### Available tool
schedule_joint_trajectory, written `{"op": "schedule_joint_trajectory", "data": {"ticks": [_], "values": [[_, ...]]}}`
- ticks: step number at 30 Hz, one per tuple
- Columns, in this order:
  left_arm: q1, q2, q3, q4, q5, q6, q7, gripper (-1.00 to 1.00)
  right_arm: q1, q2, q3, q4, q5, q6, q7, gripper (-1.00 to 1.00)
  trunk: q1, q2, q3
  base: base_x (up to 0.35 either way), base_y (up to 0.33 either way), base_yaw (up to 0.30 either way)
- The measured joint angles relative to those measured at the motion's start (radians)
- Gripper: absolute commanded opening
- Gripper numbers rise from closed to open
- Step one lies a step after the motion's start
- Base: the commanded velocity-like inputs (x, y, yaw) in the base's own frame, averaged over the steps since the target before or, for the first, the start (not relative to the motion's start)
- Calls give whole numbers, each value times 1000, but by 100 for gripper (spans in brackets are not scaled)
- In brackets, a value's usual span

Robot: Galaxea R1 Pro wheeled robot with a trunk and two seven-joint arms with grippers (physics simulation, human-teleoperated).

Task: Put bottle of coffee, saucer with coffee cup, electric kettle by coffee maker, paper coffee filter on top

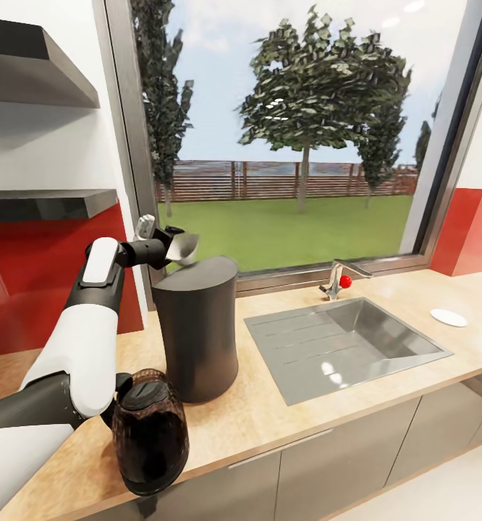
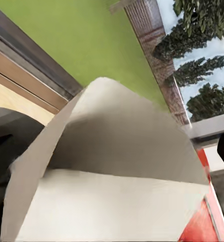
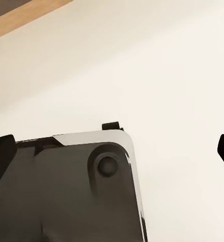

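1. Left gripper point(image 1: 174, 246) spreads its fingers open, letting go of the paper coffee filter point(image 1: 186, 248) just above the far-left rim of the coffee maker point(image 1: 196, 329) — not yet laid on top.
2. On the countertop point(image 1: 270, 416), the electric kettle point(image 1: 149, 430) already stands just near-left of the coffee maker; the saucer point(image 1: 449, 317) lies well apart, far right beyond the sink point(image 1: 346, 346).
3. Left to do, by this judgement: filter, saucer, cup, bottle.
4. The left arm reaches forward with its elbow raised — wrist level with the maker's top. Right gripper's point(image 3: 112, 151) dark fingertips point(image 3: 2, 154) stand spread, holding nothing.
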Motion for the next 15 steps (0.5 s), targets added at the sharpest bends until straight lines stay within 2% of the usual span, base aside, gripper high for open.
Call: {"op": "schedule_joint_trajectory", "data": {"ticks": [15], "values": [[0,2,3,0,0,0,0,100,0,0,0,0,0,0,0,100,0,0,0,0,0,0]]}}
